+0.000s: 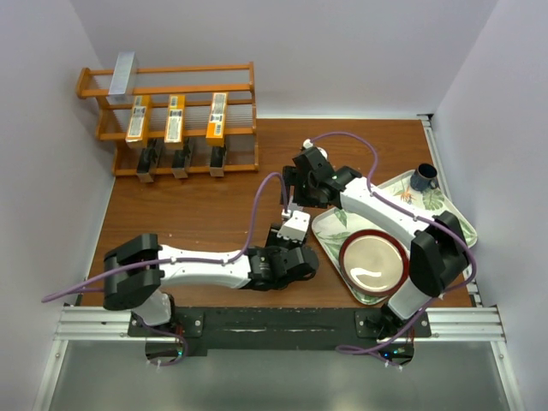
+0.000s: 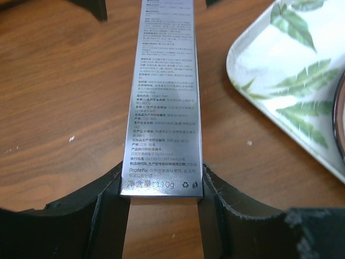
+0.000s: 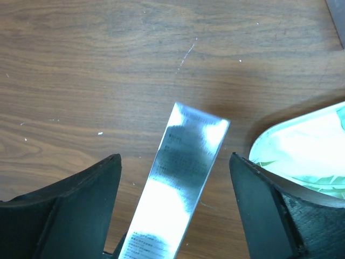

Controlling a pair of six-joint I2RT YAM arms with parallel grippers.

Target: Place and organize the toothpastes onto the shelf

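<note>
carton (image 2: 164, 97) clamped between left gripper (image 2: 164, 174) jaws, reaching ahead | same carton between right gripper (image 3: 175, 159) jaws, touching neither | tray (image 2: 245, 81) right of both jaw pairs, on table (image 3: 81, 65)

The shelf (image 1: 197, 88) has its top tier free right of one silver carton (image 1: 122, 73). Bare table (image 1: 197, 201) before the shelf lies open; the tray (image 1: 447, 210) stands well right.

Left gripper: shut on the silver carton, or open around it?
Shut. In the left wrist view, the left gripper has its jaws pressed against both sides of the silver carton near its end, with no gap.
</note>
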